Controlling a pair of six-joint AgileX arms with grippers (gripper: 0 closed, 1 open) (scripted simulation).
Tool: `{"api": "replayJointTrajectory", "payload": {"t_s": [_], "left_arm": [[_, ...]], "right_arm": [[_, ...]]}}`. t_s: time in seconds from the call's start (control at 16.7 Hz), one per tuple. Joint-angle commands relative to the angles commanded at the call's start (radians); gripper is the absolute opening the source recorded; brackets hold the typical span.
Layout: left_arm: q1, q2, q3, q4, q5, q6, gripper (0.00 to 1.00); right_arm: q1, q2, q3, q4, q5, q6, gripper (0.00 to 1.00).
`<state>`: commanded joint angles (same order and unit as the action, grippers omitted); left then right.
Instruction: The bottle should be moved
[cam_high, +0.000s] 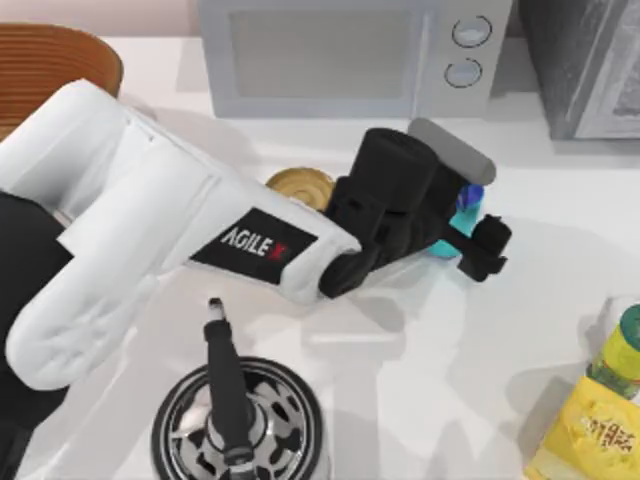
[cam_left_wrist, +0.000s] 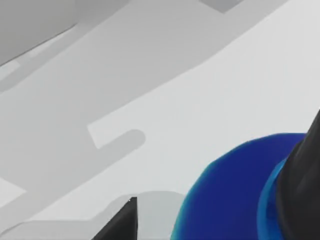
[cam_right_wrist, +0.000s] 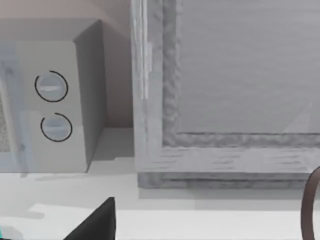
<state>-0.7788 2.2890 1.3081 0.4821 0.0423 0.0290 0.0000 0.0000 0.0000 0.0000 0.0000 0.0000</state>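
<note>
My left end effector (cam_high: 470, 235) sits around the bottle (cam_high: 465, 215) near the tabletop's (cam_high: 400, 340) middle, below the microwave (cam_high: 350, 55); fingers apparently still open around it, so the grasp step seems not yet done; next, I judge, closing them on it. A can (cam_high: 298, 186) stands just beside; a pan (cam_high: 240, 425) and a yellow package (cam_high: 590, 425) lie nearer. My right arm is parked.

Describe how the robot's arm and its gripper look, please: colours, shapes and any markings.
The left arm has bulky, rounded white shells and a black plate with "AGILEX" printed in white. Its wrist is a black cylinder, and the left gripper is black too, with blocky angular fingers.
</note>
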Motion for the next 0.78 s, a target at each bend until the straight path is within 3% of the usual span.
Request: {"api": "replayJointTrajectory", "payload": {"t_s": [0.54, 0.78], "left_arm": [[0.0, 0.0, 0.0, 0.0, 0.0, 0.0, 0.02], [0.0, 0.0, 0.0, 0.0, 0.0, 0.0, 0.0]], "right_arm": [[0.0, 0.0, 0.0, 0.0, 0.0, 0.0, 1.0], [0.0, 0.0, 0.0, 0.0, 0.0, 0.0, 1.0]]}}
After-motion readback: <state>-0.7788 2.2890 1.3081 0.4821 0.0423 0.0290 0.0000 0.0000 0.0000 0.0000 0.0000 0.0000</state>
